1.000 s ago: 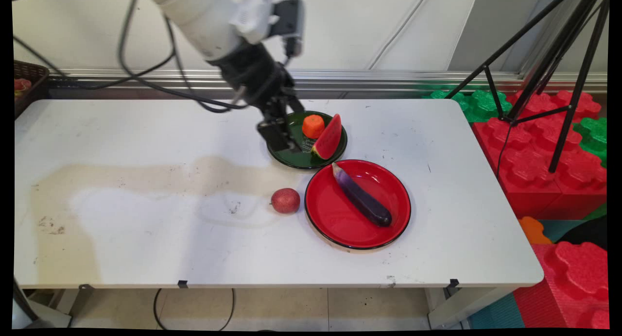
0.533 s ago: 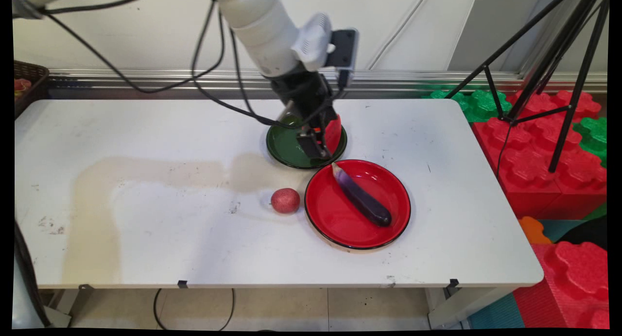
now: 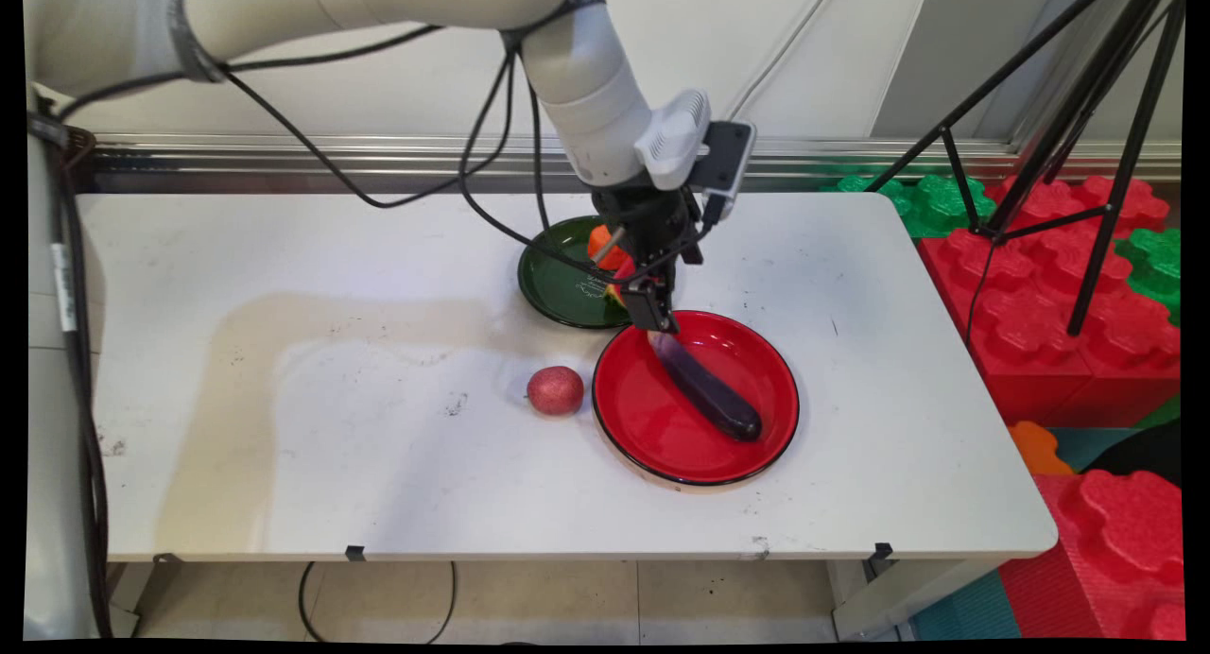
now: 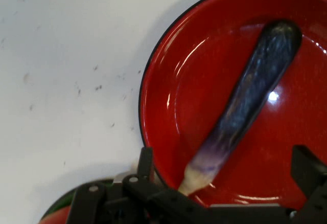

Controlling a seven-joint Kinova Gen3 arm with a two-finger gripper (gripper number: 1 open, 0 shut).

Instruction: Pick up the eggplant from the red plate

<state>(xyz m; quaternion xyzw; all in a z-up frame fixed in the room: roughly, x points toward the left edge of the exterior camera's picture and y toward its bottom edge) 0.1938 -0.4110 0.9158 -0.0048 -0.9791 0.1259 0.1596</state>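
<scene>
Eggplant (image 3: 704,389) is being shown lying flat in the red plate (image 3: 662,437), slantwise across the plate's middle. Its pale stem end is pointing toward the plate's far rim and its dark rounded end toward the near right rim. It is resting on the plate and is not being lifted.

The claw (image 3: 660,318) is moving down, still well above the far rim of the red plate, over the eggplant's stem end. In the hand view the claw (image 4: 225,157) is being kept wide open, with one finger (image 4: 145,160) out past the red plate's (image 4: 173,111) rim and the other over the plate's floor. The stem end of the eggplant (image 4: 250,101) is lying between them. Nothing is being gripped, and no finger is touching the eggplant.

A green plate (image 3: 553,285) is sitting just beyond the red plate, on its far left side, with the two rims close together or touching. An orange piece of food (image 3: 600,243) is lying in it, and a watermelon slice (image 3: 616,290) beside it is being mostly hidden by the claw. A small red round fruit (image 3: 555,390) is lying on the white counter (image 3: 331,446) just left of the red plate, outside both plates.
</scene>
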